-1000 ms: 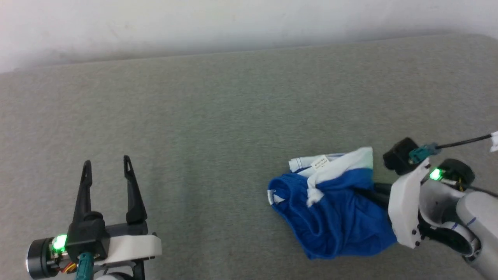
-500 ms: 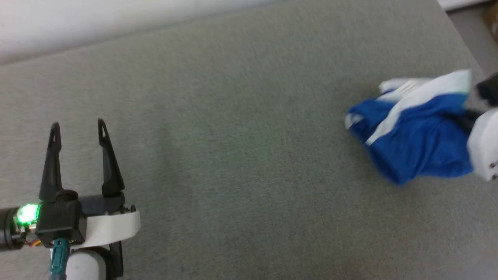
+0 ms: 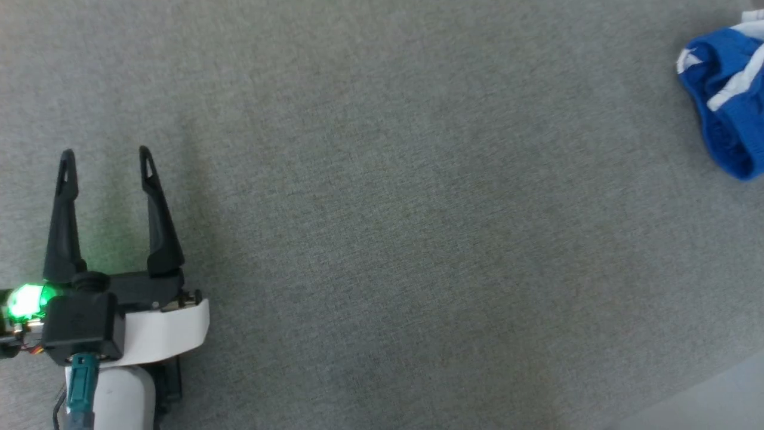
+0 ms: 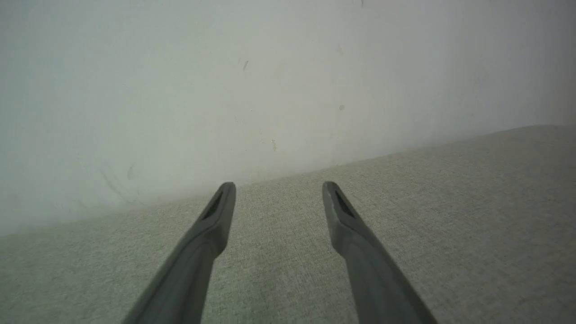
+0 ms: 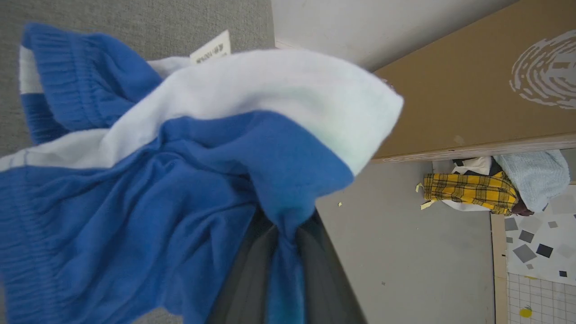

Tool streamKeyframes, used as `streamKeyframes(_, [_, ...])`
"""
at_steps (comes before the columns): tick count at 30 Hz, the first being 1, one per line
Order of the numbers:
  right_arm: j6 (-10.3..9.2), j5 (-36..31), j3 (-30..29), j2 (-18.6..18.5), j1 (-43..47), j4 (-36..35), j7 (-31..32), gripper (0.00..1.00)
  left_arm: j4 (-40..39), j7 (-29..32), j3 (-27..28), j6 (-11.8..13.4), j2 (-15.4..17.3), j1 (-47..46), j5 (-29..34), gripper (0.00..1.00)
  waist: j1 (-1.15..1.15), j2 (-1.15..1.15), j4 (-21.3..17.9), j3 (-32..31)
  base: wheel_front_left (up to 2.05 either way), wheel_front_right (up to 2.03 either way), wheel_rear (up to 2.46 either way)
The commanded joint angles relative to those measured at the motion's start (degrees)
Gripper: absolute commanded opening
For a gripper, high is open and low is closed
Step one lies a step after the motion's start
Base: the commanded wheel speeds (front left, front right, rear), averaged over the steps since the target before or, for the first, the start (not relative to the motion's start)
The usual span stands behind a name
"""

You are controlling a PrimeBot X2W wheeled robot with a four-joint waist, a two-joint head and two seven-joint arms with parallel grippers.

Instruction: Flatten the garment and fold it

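The garment (image 5: 135, 189), bright blue with a broad white stripe (image 5: 279, 90), hangs bunched and crumpled across the left and centre of the right wrist view. A small white label (image 5: 210, 47) shows at the top of the frame. In the head view the same garment appears at the upper right corner, cut off by the right edge (whether it touches the surface below cannot be told). The right pincer (image 5: 284, 252) rises from the bottom centre of the right wrist view, its two dark fingers (image 5: 245, 279) drawn close together and clamped on a fold of blue fabric that runs between them.

A grey fabric-covered worktop (image 3: 382, 239) lies under the garment and spans the head view. The left pincer (image 3: 106, 156) sits at the lower left of the head view, well apart from the garment, its fingers spread wide with nothing between them and a green light glowing at its base. In the left wrist view these fingers point toward a pale, scuffed wall (image 4: 225, 90) above the far edge of the worktop.

At the right of the right wrist view stand a brown cardboard panel (image 5: 472, 90), a grey floor (image 5: 405, 252), a yellow plaid cloth (image 5: 468, 192) and a pale blue towel (image 5: 533, 177).
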Motion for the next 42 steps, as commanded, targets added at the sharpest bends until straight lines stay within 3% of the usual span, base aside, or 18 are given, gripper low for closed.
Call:
streamKeyframes(1, [-0.13,-0.3,0.0,1.4,-1.0,2.1,-1.4,0.00,0.0,-0.3,-0.3,0.5,0.2,-1.3,0.3,1.00,-0.02,0.00,0.2,0.4,0.00,0.00,0.00])
streamKeyframes(2, [-0.13,-0.2,-0.2,1.9,-1.2,3.4,-2.0,0.42,0.1,-0.3,-0.5,0.7,0.1,-1.4,0.2,1.00,-0.02,0.00,0.4,-0.1,0.00,0.00,0.00])
streamKeyframes(3, [-0.13,-0.3,-0.4,2.2,-1.5,4.6,-2.9,1.00,0.3,-0.3,-0.7,0.9,0.0,-1.3,0.0,1.00,-0.02,0.00,0.6,-0.9,0.00,0.00,0.00])
streamKeyframes(7, [-0.13,-1.8,-0.6,1.9,-2.3,7.2,-6.2,1.00,0.9,-0.3,-1.6,1.4,-0.6,-0.8,-0.5,1.00,-0.02,0.00,1.6,-4.1,0.00,0.00,0.00])
streamKeyframes(12, [-0.13,-6.5,-3.7,1.3,-4.7,8.7,-16.0,1.00,2.5,-0.3,-2.0,1.8,-1.5,1.0,-2.0,1.00,-0.02,0.00,3.3,-10.5,0.00,0.00,0.00])
streamKeyframes(17, [-0.13,-11.9,-9.9,4.1,-5.5,4.5,-20.9,1.00,4.1,-0.3,-1.9,2.0,-2.7,3.5,-3.0,1.00,-0.02,0.00,5.5,-16.1,0.00,0.00,0.00])
streamKeyframes(21, [-0.13,-16.6,-20.3,8.7,-0.9,-8.4,-21.1,1.00,5.2,-0.3,-1.1,2.0,-3.6,4.9,-3.8,1.00,-0.02,0.00,7.5,-19.5,0.00,0.00,0.00])
streamKeyframes(25, [-0.13,-21.2,-30.0,16.3,9.4,-23.0,-21.1,1.00,5.9,-0.3,0.4,1.9,-4.5,6.0,-4.5,1.00,-0.02,0.00,9.9,-22.6,0.00,0.00,0.00])
streamKeyframes(30, [-0.13,-24.0,-35.3,25.4,21.1,-36.9,-21.1,1.00,5.3,-0.3,1.5,0.5,-5.2,7.3,-4.7,1.00,-0.02,0.00,12.6,-25.5,0.00,0.00,0.00])
streamKeyframes(35, [-0.13,-25.4,-36.9,32.0,31.4,-42.6,-21.1,1.00,5.6,-0.3,1.6,-1.7,-5.7,8.7,-4.7,1.00,-0.02,0.00,15.5,-27.6,0.00,0.00,0.00])
streamKeyframes(42, [-0.13,-23.5,-37.0,38.4,44.1,-41.4,-21.1,1.00,7.6,-0.3,2.2,-4.6,-7.2,10.9,-5.5,1.00,-0.02,0.00,17.9,-29.9,0.00,0.00,0.00])
